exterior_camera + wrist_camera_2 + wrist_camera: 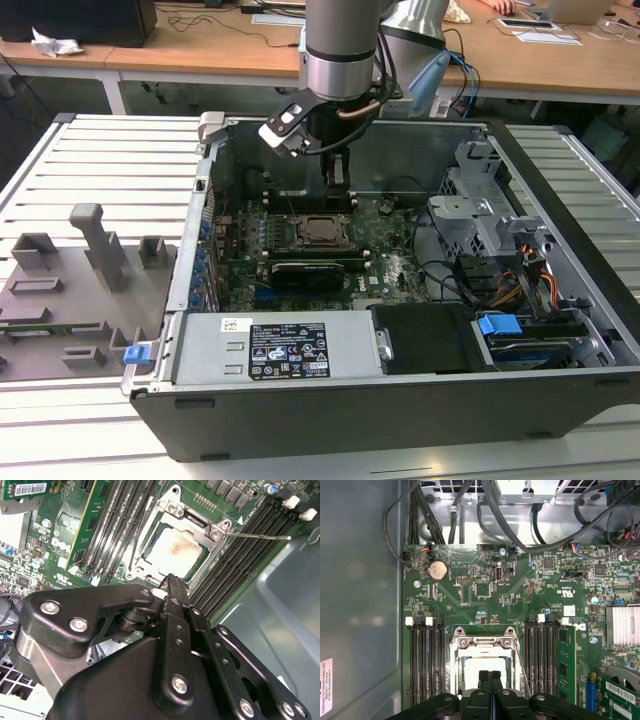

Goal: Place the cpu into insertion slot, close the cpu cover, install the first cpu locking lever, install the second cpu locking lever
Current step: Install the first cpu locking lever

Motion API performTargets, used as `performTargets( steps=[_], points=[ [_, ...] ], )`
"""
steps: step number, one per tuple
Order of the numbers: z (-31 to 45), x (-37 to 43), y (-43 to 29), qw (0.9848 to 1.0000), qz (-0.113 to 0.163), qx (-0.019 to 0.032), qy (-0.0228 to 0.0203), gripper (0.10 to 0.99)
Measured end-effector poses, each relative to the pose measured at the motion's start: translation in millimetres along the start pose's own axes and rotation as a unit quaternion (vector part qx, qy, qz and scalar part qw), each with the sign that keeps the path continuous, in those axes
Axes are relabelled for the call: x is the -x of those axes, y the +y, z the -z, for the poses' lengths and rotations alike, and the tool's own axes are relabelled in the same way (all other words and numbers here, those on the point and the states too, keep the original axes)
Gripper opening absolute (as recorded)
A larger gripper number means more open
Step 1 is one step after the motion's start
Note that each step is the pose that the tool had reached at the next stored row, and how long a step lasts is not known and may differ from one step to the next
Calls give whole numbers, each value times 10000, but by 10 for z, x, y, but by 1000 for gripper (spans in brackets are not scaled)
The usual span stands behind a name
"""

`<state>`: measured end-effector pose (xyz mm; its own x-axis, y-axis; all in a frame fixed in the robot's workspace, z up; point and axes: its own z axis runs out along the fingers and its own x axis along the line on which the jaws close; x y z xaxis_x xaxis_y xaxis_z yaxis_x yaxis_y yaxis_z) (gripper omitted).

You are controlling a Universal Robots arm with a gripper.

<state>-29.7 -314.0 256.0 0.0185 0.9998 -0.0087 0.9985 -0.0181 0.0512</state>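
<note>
Second wrist view: cpu (pixel 175 550) is seated in the insertion slot (pixel 146 560); its top is flat, square and pale silver with a faint tan tint at centre. The cpu cover (pixel 192 522), a thin stamped metal frame with bright screw heads at its corners, appears to lie flat around the chip. The tool (pixel 172 581) is black and matte, its fingers pressed together with nothing between them and its tip poised over one edge of the slot; whether it touches I cannot tell. One wire lever (pixel 257 537), a thin bright rod, juts from a slot corner out across the ribbed black memory slots (pixel 240 555). A second wire lever (pixel 136 535) runs along the opposite side of the slot. Judgement: placing and cover steps look done, and the lever stage is in hand. A springy rod like this calls for a firm downward push, then a sideways tuck under its catch. Glossy green motherboard (pixel 520 605) surrounds the slot.
</note>
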Motion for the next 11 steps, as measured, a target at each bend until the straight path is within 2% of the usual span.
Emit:
performTargets(
  steps=[6,11],
  points=[
    [31,1,1,10000,-5,-1,-2,106],
    [91,1,5,10000,-5,0,0,106]
  ],
)
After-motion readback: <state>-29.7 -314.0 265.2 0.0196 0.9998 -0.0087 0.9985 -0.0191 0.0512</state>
